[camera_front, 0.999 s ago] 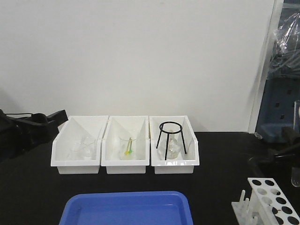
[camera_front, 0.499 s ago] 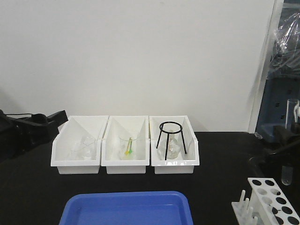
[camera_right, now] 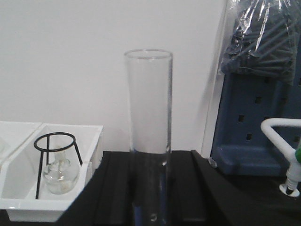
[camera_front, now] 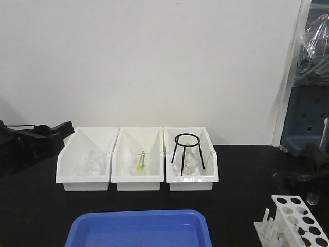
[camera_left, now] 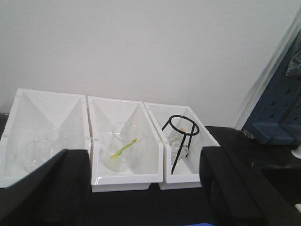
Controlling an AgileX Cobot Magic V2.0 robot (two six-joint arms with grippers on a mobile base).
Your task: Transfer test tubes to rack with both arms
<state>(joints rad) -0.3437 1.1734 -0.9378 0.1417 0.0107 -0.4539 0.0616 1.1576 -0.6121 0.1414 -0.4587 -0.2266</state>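
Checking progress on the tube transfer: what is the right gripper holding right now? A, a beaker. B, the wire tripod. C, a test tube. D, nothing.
C: in the right wrist view an upright clear test tube stands clamped in the right gripper.

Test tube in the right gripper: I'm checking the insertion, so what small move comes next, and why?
Probably lower it straight down, nudging toward a back hole: the test tube stands upright in the right gripper, its rounded end just above the rack.

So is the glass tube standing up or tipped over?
Upright: the test tube stands vertical, open mouth on top, held by the right gripper.
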